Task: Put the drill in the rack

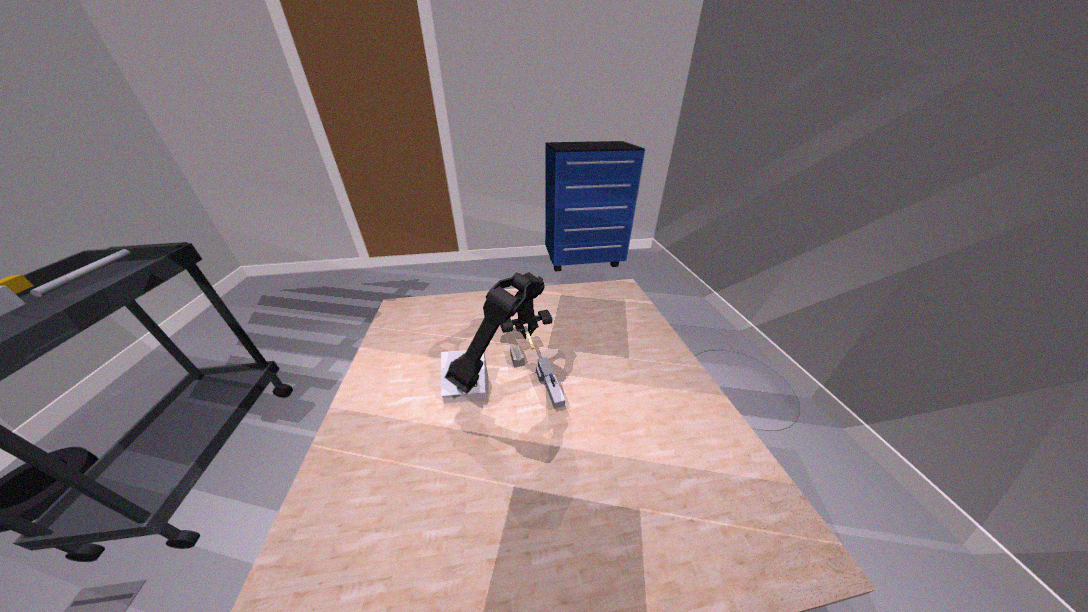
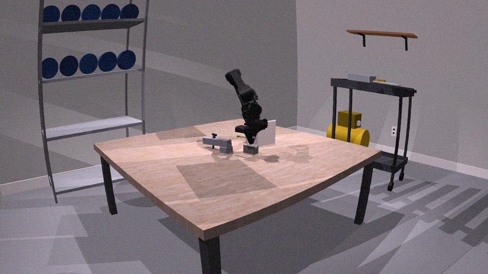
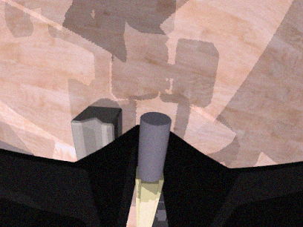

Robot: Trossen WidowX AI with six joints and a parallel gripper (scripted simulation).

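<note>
Drill (image 1: 530,338) (image 2: 240,136) (image 3: 154,146) lies between the fingers (image 1: 526,328) (image 2: 252,140), which are nearly shut and gripping it.

On my tabletop (image 1: 426,487) (image 2: 213,205): arm base (image 1: 450,386), toward the long edge nearest the cart (image 1: 163,266) (image 2: 369,86); rack (image 1: 518,357) (image 2: 250,149), between base and drill holder (image 1: 553,389) (image 2: 215,141); cart, beyond that edge.
</note>
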